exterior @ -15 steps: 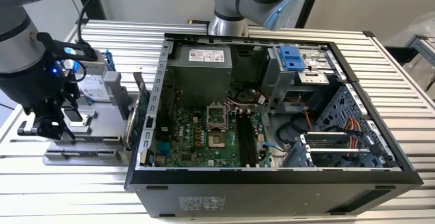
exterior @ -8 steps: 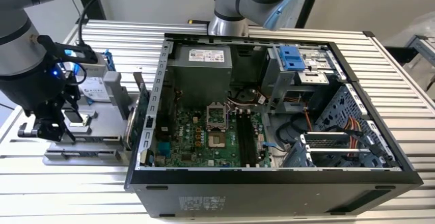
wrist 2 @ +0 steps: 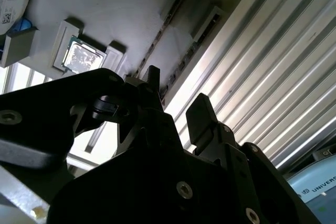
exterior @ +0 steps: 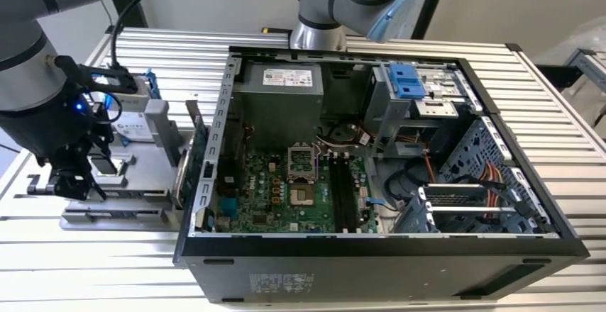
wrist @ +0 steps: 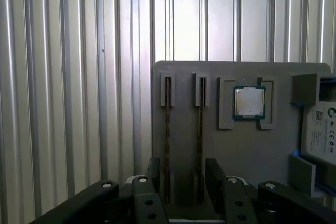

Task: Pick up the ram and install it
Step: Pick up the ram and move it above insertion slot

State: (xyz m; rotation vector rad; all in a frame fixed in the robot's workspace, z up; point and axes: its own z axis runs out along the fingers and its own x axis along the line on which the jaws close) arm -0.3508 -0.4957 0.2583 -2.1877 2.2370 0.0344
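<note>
The gripper [wrist: 184, 174] hangs wide open and empty above the gray holder [wrist: 247, 150] beside the computer case [exterior: 379, 255], the ram [wrist: 167, 129] standing on edge in a holder slot between its fingers, not yet lifted, and the motherboard's black slots [exterior: 343, 191] look unfilled.

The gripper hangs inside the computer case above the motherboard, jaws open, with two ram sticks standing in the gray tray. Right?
No. In the exterior view the gripper hangs outside the computer case, above the gray tray at the exterior view's left. The rest holds: jaws open, two ram sticks standing in the tray.
</note>
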